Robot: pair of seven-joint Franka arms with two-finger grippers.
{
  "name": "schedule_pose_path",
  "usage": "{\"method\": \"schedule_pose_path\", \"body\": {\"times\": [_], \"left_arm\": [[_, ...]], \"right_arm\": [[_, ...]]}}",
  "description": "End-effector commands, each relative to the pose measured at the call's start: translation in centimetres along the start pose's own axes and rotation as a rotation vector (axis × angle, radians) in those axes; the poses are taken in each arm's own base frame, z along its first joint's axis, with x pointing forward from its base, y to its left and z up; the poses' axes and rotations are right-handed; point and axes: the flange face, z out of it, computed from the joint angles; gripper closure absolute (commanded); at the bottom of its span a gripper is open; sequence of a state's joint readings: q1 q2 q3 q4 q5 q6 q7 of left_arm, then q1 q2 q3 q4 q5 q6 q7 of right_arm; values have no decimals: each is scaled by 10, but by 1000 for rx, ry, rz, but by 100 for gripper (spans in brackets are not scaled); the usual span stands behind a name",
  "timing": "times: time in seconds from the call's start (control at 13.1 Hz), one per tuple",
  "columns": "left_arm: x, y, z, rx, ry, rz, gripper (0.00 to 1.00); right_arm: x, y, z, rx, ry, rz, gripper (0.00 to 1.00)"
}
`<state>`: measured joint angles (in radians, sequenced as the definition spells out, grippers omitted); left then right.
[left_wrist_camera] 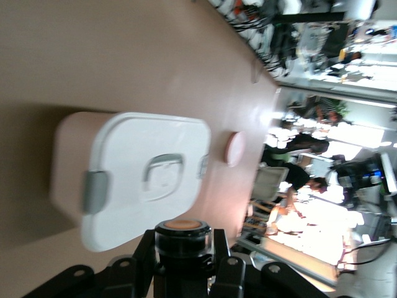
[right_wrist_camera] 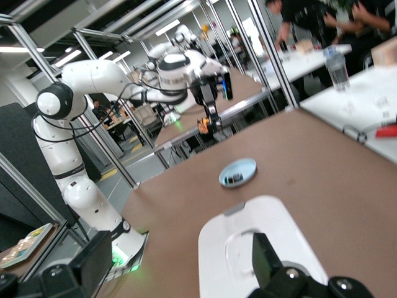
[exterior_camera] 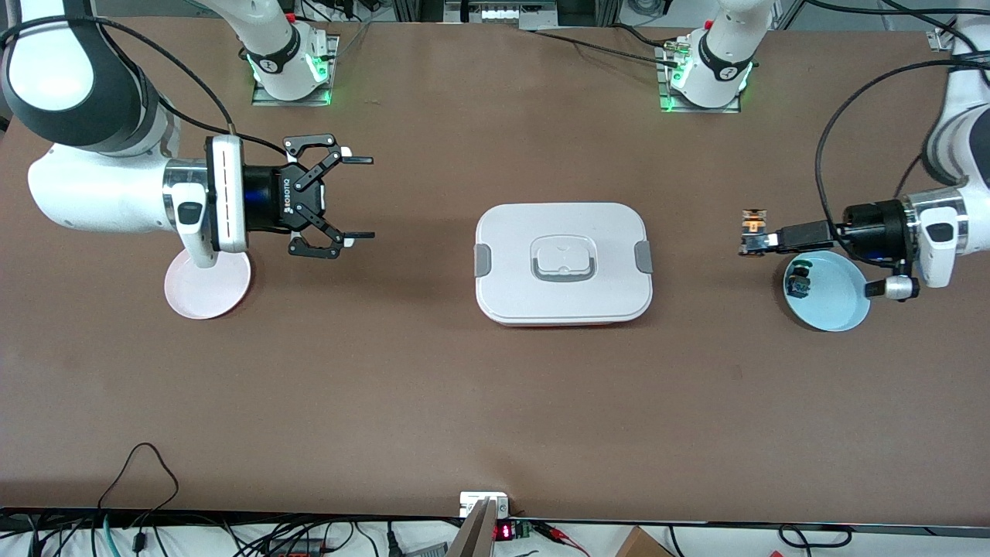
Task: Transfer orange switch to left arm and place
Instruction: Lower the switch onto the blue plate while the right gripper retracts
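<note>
Orange switch [exterior_camera: 752, 225] is being pinched aloft by the left gripper [exterior_camera: 749, 236] beside the blue plate [exterior_camera: 839, 305]; right gripper [exterior_camera: 357, 198] is waiting spread above the pink plate [exterior_camera: 207, 290]. Placing the switch is outstanding.

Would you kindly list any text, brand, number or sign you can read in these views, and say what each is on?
"ROBOTIQ": white lettering on the right gripper, turned sideways in the front view.
Red digits on a small display at the table edge nearest the front camera: too small to read.
Nothing readable on the box, the left gripper or the orange switch.
</note>
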<state>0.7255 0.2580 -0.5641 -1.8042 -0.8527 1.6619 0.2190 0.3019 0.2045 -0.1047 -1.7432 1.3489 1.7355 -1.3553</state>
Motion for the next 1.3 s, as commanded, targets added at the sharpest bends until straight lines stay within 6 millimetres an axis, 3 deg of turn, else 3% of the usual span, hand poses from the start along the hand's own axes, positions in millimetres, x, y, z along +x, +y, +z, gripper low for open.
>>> {"method": "schedule_pose_path", "body": {"times": [0.0, 0.08, 0.23, 0.38, 0.53, 0.61, 0.84, 1.07, 1.22], "left_arm": [[-2, -21, -39, 170, -29, 32, 100], [1, -48, -56, 228, -43, 11, 100], [5, -76, -71, 397, -98, 16, 100], [16, -118, -69, 540, -136, 7, 100], [35, -186, -75, 658, -118, 2, 100], [43, -201, -71, 713, -117, 20, 100], [61, -222, -56, 869, -126, 87, 100], [74, -255, -46, 985, -109, 89, 100], [78, -251, -33, 1036, -104, 64, 100]], "right_arm": [[-8, -7, -10, -15, -87, 131, 0], [-13, -4, -18, -37, -122, 189, 0], [-20, -1, -32, -104, -206, 329, 0], [-27, 3, -49, -189, -264, 505, 0], [-37, 6, -65, -269, -316, 644, 0], [-40, 7, -68, -307, -355, 683, 0], [-52, 11, -81, -524, -507, 838, 0], [-69, 13, -101, -794, -684, 971, 0], [-71, 8, -116, -920, -776, 1026, 0]]}}
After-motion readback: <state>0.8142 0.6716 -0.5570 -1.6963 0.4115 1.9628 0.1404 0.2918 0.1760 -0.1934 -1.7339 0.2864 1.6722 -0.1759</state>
